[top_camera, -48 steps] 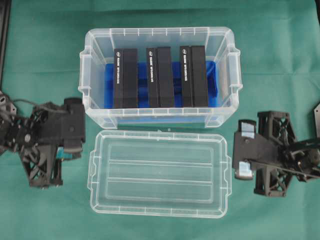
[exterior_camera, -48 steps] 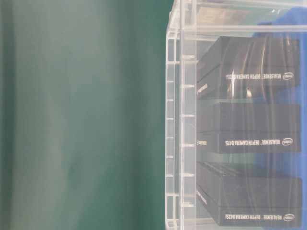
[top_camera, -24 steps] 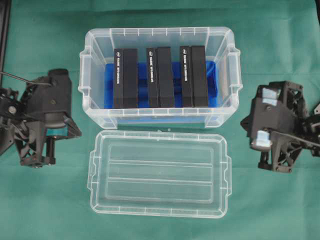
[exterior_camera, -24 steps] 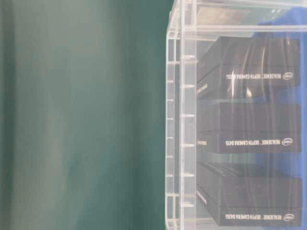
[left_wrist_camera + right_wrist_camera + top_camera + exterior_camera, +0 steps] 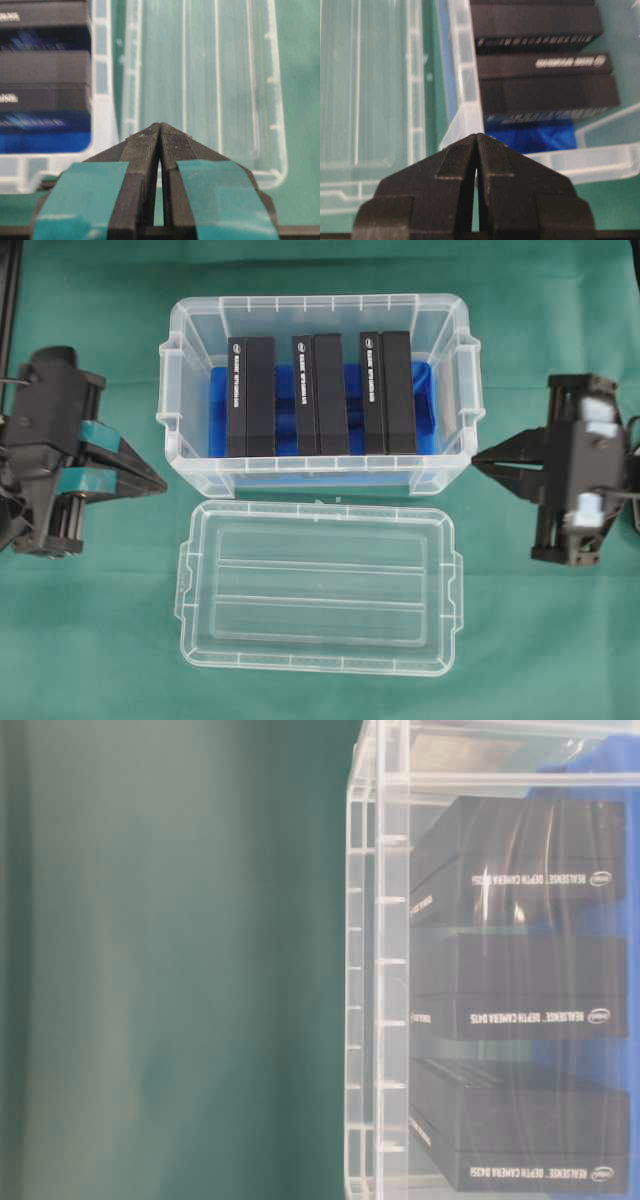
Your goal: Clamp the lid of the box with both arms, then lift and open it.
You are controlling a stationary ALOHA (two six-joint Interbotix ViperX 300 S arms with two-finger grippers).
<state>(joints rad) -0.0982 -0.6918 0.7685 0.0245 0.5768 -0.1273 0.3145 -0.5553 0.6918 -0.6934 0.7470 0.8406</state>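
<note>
The clear lid [image 5: 318, 587] lies flat on the green cloth in front of the box [image 5: 320, 480], apart from it. The box stands open, with a blue bottom and black blocks [image 5: 318, 395] inside. My left gripper [image 5: 163, 483], marked with teal tape, is shut and empty; its tip points at the box's front left corner. My right gripper [image 5: 476, 463] is shut and empty; its tip is close to the box's front right corner. The left wrist view shows the shut gripper [image 5: 160, 126] with the lid [image 5: 215, 75] beyond it. The right wrist view shows the shut gripper [image 5: 476, 135], the box [image 5: 465, 80] and the lid [image 5: 370, 75].
Green cloth [image 5: 90, 640] covers the table around the box and lid. The table-level view shows green cloth, the box's wall [image 5: 380, 970] and the black blocks [image 5: 520, 990] behind it. A dark frame edge [image 5: 8, 300] runs at the far left.
Both arms have drawn outward from the lid's ends and moved toward the far side. They turned so their tips now point inward at the box's front corners. The lid and box have not moved.
</note>
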